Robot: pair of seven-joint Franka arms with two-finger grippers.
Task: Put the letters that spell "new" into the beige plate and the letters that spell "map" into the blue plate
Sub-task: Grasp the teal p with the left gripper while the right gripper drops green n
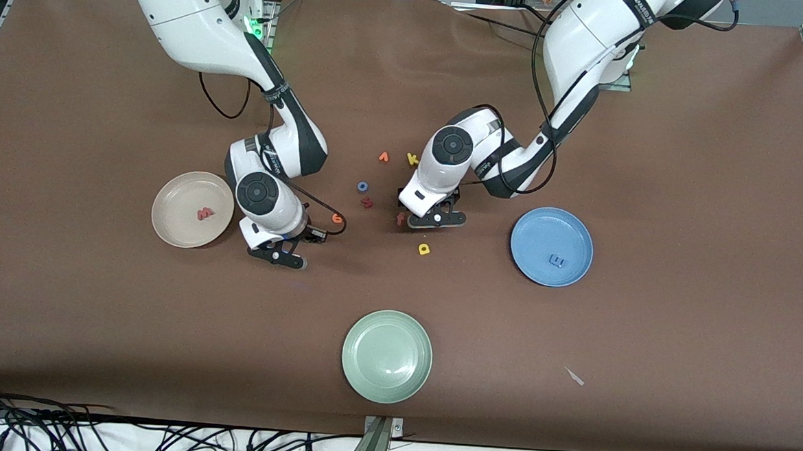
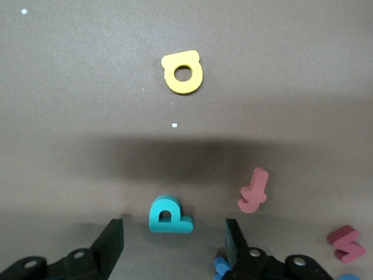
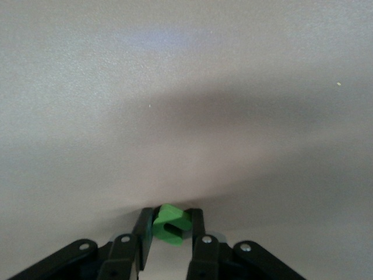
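Note:
My right gripper [image 1: 277,255] [image 3: 172,219] is low over the table beside the beige plate [image 1: 175,224], shut on the green n [image 3: 171,223]. The pinkish-red w [image 1: 205,213] lies in that plate. The orange e [image 1: 337,217] rests on the table close by. My left gripper [image 1: 436,218] [image 2: 173,233] is open, its fingertips [image 2: 112,242] on either side of the teal p [image 2: 169,214], not touching it. The yellow a [image 1: 424,249] [image 2: 183,72] lies just nearer the front camera. The blue m [image 1: 558,261] sits in the blue plate [image 1: 532,229].
Loose letters lie around the left gripper: an orange-red f [image 1: 400,218] [image 2: 254,191], a dark red letter [image 1: 368,202] [image 2: 346,243], a blue o [image 1: 362,186], a yellow k [image 1: 412,159] and an orange letter [image 1: 383,157]. A pale green plate [image 1: 386,355] sits near the front edge.

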